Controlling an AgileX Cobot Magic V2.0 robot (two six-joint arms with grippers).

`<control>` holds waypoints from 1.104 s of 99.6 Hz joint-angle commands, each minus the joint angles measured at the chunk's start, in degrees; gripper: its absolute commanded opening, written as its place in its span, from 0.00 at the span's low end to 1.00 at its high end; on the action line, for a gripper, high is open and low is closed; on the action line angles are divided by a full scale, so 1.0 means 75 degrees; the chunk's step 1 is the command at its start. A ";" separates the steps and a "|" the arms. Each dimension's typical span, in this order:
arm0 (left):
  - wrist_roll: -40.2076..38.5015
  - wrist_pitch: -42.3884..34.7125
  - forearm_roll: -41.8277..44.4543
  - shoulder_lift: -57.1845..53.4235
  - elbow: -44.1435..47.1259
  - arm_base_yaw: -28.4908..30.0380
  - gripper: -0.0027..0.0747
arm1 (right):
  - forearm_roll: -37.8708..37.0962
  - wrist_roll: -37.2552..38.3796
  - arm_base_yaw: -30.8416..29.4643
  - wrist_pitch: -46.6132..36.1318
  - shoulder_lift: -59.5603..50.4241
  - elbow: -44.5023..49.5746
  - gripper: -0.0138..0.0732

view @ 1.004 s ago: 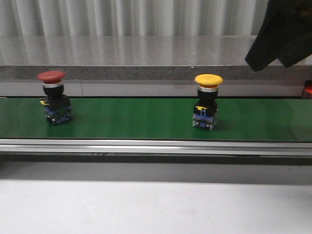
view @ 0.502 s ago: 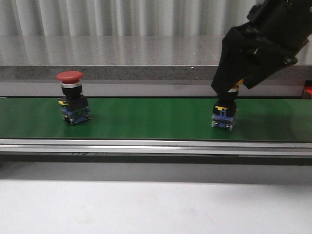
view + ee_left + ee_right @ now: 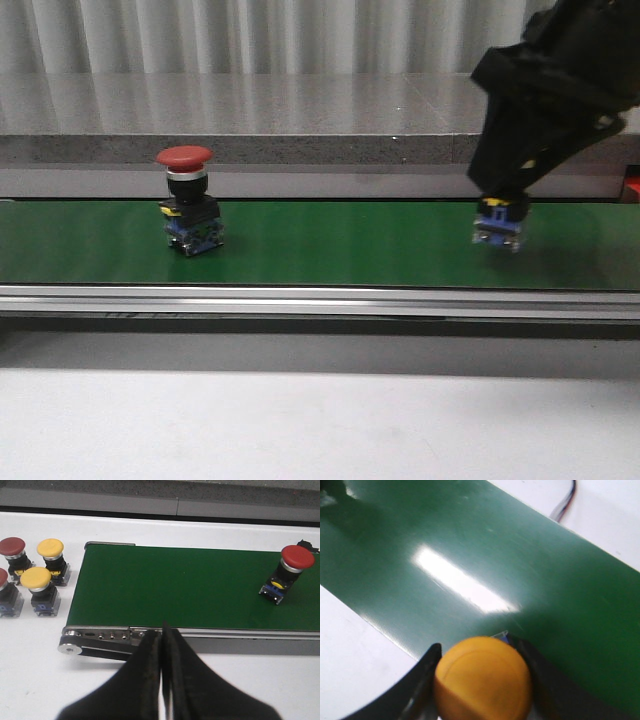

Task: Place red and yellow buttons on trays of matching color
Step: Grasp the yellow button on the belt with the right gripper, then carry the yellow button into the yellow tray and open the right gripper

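Observation:
A red button [image 3: 187,200] stands upright on the green conveyor belt [image 3: 330,245], left of centre; it also shows in the left wrist view [image 3: 292,567]. Over the belt's right part my right gripper [image 3: 500,200] is shut on the yellow button [image 3: 500,228], whose bluish base hangs just above the belt. In the right wrist view the black fingers [image 3: 427,667] press both sides of the yellow cap [image 3: 482,680]. My left gripper [image 3: 162,627] is shut and empty, in front of the belt's left end. Of the trays, only a red edge is in view, behind the belt's right part.
Several spare red and yellow buttons [image 3: 42,580] stand on the white table left of the belt's end roller [image 3: 70,647]. A metal rail [image 3: 320,300] runs along the belt's near edge. A grey ledge [image 3: 250,150] runs behind it.
Both buttons rode the belt to the right. My right arm came down over the yellow button, shut on it and lifted it slightly.

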 commanded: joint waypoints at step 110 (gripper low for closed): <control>-0.0024 -0.0576 -0.0083 0.0039 -0.0192 -0.0062 0.01 | -0.3895 0.5310 -0.6461 -0.2634 -0.0036 0.0655 0.28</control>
